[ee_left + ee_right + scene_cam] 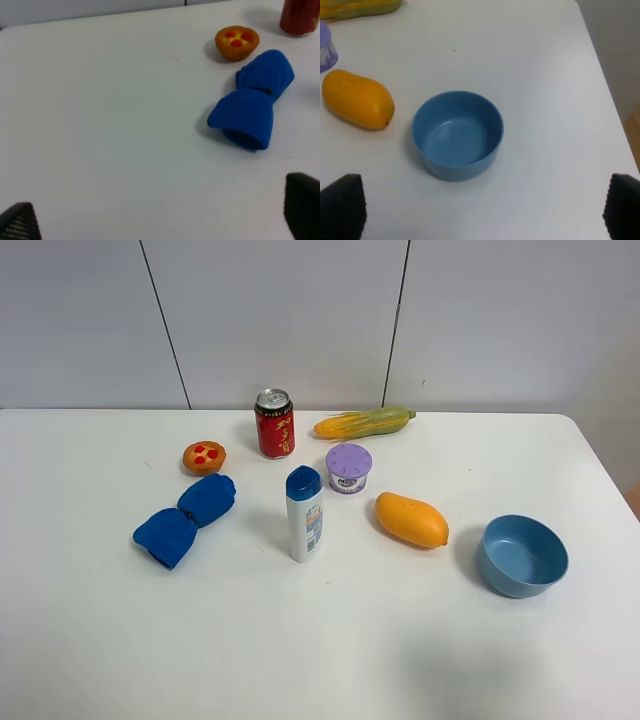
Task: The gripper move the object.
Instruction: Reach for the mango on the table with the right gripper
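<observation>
The orange-yellow mango (411, 520) lies on the white table right of centre, just left of the blue bowl (521, 555). It also shows in the right wrist view (357, 99) beside the empty bowl (457, 134). Neither arm shows in the high view. My right gripper (480, 212) is open, its fingertips (342, 207) wide apart at the frame corners, with nothing between them. My left gripper (160, 215) is open too, fingertips (302, 207) wide apart, over bare table near the blue cloth (252, 102).
A red can (274, 423), corn cob (364, 423), purple-lidded cup (348, 468), white bottle with blue cap (304, 513), small orange tart (204, 456) and rolled blue cloth (186, 519) stand around the table's middle. The table's right edge (600, 465) is near the bowl.
</observation>
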Controlling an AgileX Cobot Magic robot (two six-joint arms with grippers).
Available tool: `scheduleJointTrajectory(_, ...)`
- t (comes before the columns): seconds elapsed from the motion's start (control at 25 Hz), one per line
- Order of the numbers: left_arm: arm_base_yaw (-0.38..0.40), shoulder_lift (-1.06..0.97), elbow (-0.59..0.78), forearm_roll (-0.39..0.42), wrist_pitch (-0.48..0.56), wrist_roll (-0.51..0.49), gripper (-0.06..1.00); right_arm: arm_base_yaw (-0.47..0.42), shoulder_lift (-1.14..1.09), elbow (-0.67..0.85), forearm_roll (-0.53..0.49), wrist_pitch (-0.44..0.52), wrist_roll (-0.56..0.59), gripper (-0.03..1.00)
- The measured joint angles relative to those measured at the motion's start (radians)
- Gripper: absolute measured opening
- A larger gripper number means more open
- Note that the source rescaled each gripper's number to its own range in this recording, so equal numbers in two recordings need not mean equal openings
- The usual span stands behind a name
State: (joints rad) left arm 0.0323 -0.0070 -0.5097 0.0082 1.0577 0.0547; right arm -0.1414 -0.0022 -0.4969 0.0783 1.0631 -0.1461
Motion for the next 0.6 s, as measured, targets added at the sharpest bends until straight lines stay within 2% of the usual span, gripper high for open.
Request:
scheduleJointTrajectory(0.32,0.000,0.000,0.000,0.000,0.000,0.000,1.00,0.012,0.000,0.000,0.020,0.000,0.000,1.00)
scheduleJointTrajectory(0.6,0.000,0.000,0.000,0.000,0.000,0.000,1.00,0.012,0.000,0.000,0.117,-0.006,-0.003,1.00)
